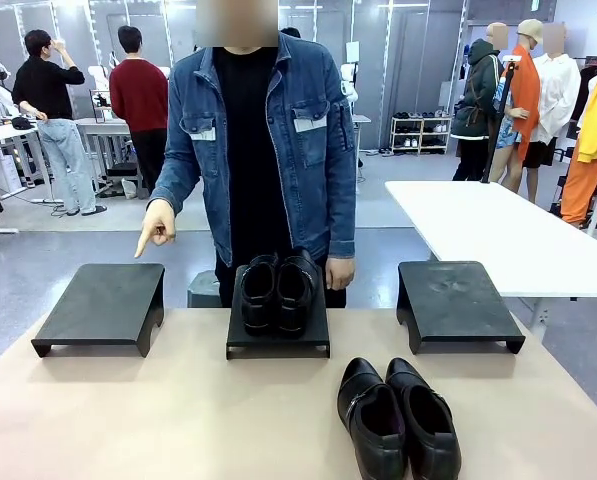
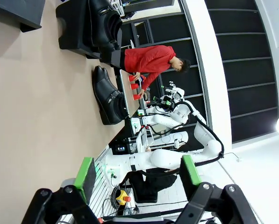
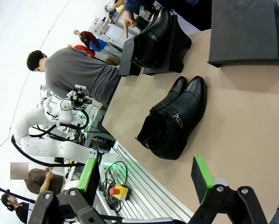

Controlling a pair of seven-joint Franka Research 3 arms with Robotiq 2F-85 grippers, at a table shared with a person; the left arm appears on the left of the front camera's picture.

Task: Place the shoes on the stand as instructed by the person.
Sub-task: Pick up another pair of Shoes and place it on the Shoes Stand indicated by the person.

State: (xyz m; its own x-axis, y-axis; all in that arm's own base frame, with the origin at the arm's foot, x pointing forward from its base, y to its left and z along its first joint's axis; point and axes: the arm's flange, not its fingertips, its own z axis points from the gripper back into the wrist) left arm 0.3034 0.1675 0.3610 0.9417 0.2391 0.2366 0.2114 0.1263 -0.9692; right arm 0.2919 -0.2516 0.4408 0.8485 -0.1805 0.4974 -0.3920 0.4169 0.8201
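Two pairs of shoes, both glossy black leather, low-cut, round at the toe, dark inside.

First pair [image 1: 276,290] side by side and touching, up on the middle stand [image 1: 278,345], one of three flat black stands in a row across the far half of the tan table [image 1: 128,420]. Second pair [image 1: 398,420] straight on the tabletop, nearer the robot's edge and right of the middle, just short of the middle stand and the right stand [image 1: 456,300]. Shoes pressed together, toes toward the far side, openings toward the front camera. From the right wrist: soft sheen over the uppers and a small bright metal fitting on the flank of the nearer shoe.

Person [image 1: 268,140] in a blue denim jacket over a black T-shirt, standing at the far edge behind the middle stand. Pointing hand [image 1: 156,228] with forefinger aimed down, just above the far edge of the left stand [image 1: 103,300]. Other hand [image 1: 340,272] hanging low, beside the far right corner of the middle stand.

Left gripper [image 2: 137,179] with jaws spread wide, green pads [image 2: 85,177] far apart, nothing between them, well apart from both pairs. Right gripper [image 3: 146,175] just as wide and gripping nothing, the second pair lying ahead of it on the table.
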